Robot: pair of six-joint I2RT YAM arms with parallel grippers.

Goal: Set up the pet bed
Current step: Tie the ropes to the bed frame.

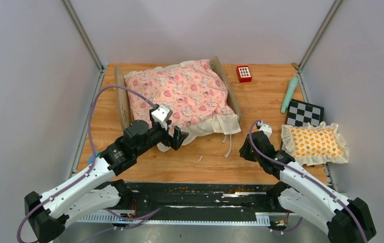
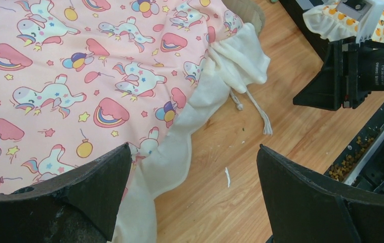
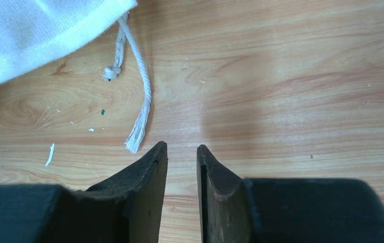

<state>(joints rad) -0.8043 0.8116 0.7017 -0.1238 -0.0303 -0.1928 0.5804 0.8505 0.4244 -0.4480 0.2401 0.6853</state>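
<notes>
The pet bed's light-wood frame (image 1: 122,98) stands at the back of the table. Its pink unicorn-print quilt (image 1: 180,93) lies heaped over it and hides the mattress. The quilt's cream ruffle (image 2: 180,147) spills over the front corner onto the table, with a white cord (image 2: 255,109) trailing from it. My left gripper (image 1: 180,137) is open wide above the middle of the quilt's front edge; in the left wrist view the left gripper (image 2: 194,152) has one finger over the quilt edge and bare wood between the fingers. My right gripper (image 3: 182,148) hangs over bare wood just right of the cord (image 3: 139,101), its jaws a narrow gap apart with nothing between them.
An orange-patterned frilled pillow (image 1: 314,143) lies at the right edge, partly on a black-and-white checkered board (image 1: 304,112). A teal tube (image 1: 289,94) and a small red box (image 1: 243,73) sit at the back right. Crumbs lie along the black rail at the near edge.
</notes>
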